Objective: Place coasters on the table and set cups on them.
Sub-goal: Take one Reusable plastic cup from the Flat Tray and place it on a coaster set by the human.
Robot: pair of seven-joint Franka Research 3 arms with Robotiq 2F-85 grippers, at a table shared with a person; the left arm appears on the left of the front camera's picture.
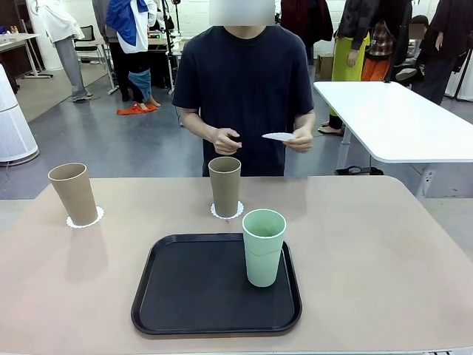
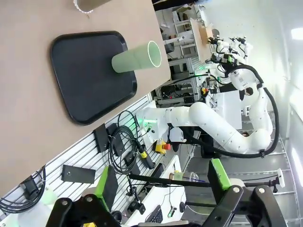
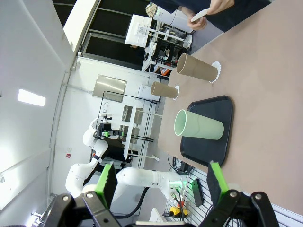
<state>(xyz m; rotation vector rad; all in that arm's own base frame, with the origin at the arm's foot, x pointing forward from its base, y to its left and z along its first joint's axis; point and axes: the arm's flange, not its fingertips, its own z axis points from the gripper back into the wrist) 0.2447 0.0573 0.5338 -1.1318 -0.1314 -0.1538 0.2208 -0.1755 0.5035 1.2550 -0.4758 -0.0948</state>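
Table layout, with the tray as dial centre. Left gripper: jaws wide, nothing held. Left tan cup: upright on first coaster, 10 o'clock. Middle tan cup: upright on second coaster, 12 o'clock. Green cup: upright on the tray, at its 3 o'clock edge. Third coaster: held in person's hand, 1 o'clock, beyond the far edge. Right gripper: jaws wide, nothing held.

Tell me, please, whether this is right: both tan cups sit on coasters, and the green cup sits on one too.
Not quite: the front view shows the green cup on the black tray instead; both tan cups do sit on coasters.
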